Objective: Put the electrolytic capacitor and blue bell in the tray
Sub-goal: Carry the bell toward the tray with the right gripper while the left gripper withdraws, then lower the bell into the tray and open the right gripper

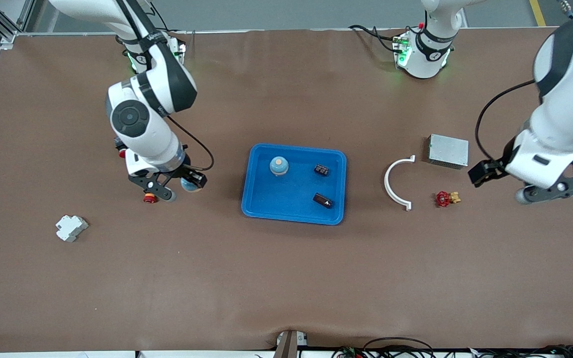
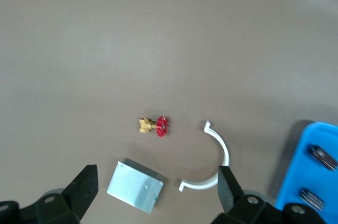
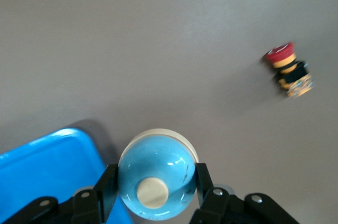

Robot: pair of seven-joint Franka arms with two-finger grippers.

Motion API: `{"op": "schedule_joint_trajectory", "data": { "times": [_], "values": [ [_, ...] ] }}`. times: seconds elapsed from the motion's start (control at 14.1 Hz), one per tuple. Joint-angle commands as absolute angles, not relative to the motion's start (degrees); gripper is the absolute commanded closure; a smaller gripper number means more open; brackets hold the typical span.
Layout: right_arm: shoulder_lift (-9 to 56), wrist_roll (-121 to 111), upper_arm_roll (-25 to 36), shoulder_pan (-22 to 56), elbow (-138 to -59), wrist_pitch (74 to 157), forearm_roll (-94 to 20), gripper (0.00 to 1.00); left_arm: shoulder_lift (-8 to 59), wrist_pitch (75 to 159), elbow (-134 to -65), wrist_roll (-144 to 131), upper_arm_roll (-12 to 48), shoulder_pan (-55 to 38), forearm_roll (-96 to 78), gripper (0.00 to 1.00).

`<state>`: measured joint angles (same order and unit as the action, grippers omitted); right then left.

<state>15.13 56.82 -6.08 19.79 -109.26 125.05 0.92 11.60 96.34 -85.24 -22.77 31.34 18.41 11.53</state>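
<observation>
The right gripper (image 1: pixel 187 183), left of centre in the front view, is clamped on a glossy pale-blue domed bell (image 3: pixel 157 182) just outside the shallow bright-blue plastic tray (image 1: pixel 259 199), likely carrying it there, while the left gripper (image 1: pixel 560 188) moves at right, fingers apart.

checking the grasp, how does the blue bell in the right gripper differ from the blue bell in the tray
The held bell is clamped between the right gripper fingers over bare table beside the tray; the bell in the tray stands free on the tray floor, touched by nothing. The held bell hangs in the air; the other sits upright near the tray corner toward the robots' bases. Both are light blue domes with a cream button on top.
</observation>
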Motion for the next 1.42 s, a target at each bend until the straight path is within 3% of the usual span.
{"op": "schedule_joint_trajectory", "data": {
  "times": [0.0,0.21,0.28,0.42,0.71,1.34],
  "values": [
    [19.76,63.96,-5.36,23.02,-103.72,125.94,0.09,1.0,6.69,95.62,-87.88,-19.78,31.73,21.26,7.13,0.0],
    [24.33,69.77,-5.36,26.09,-99.77,129.11,0.09,1.0,5.1,95.71,-88.06,-18.9,31.64,21.71,5.55,0.0],
    [26.35,71.7,-5.27,27.06,-97.32,129.02,0.09,1.0,3.27,95.89,-88.94,-17.33,29.03,19.19,4.75,0.0],
    [30.13,75.22,-5.27,29.43,-93.18,129.02,0.35,1.0,0.63,96.06,-92.27,-14.61,16.41,7.79,4.48,0.0],
    [35.85,79.88,-5.01,32.34,-88.08,129.11,1.23,1.0,-2.72,95.54,-95.71,-9.06,7.13,0.01,4.31,0.0],
    [39.55,86.83,-4.66,35.95,-87.36,131.12,5.18,1.0,-4.66,93.34,-94.92,-6.86,6.24,-0.17,0.7,0.0]
  ]
}}
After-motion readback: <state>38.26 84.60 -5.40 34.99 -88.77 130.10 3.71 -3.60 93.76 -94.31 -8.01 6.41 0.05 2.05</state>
